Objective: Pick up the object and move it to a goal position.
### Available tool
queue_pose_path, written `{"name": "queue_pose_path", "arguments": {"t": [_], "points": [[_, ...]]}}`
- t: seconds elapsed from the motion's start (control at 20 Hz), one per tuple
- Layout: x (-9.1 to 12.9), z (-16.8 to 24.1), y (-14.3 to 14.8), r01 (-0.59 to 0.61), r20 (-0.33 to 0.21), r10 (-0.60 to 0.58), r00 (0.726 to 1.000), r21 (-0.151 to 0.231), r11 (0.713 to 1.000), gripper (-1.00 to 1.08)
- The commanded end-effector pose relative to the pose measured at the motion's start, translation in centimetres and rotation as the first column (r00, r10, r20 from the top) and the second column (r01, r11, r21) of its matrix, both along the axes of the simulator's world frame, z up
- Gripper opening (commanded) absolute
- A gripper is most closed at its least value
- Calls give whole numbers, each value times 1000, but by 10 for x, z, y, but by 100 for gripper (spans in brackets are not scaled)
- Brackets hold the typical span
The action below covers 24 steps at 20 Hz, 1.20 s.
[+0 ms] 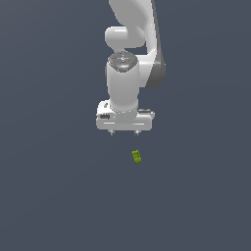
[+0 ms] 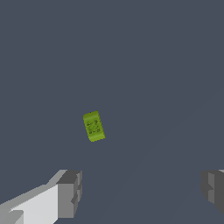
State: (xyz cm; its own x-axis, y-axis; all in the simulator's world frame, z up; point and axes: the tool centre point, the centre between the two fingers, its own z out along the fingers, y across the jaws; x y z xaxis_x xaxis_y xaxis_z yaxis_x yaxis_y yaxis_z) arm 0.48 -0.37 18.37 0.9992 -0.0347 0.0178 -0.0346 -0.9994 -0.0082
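Claw (image 2: 140, 192) fingers spread wide, grasping nothing; object (image 2: 93, 126) lies off-centre ahead, apart. Descending unaligned risks knocking it aside.

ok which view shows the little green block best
The wrist view: the green block appears large enough to show its oblong shape and dark spots, lying clear ahead of the open pincer. The exterior view shows the same block only as a tiny speck below the pincer.

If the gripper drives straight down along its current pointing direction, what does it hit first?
Probably bare floor. The open gripper points down, and the lime-green block lies ahead of the fingers, not between them; depth is unclear.
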Motion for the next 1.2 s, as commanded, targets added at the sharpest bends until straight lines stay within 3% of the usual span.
{"name": "queue_pose_path", "arguments": {"t": [0.0, 0.5, 1.15], "points": [[0, 0, 0, 0, 0, 0, 1000, 0, 1000, 100], [1, 2, -18, 5, -13, -6, 1000, -31, 1000, 100], [12, -39, 8, -99, -16, 98, 995, -28, 995, 100]]}}
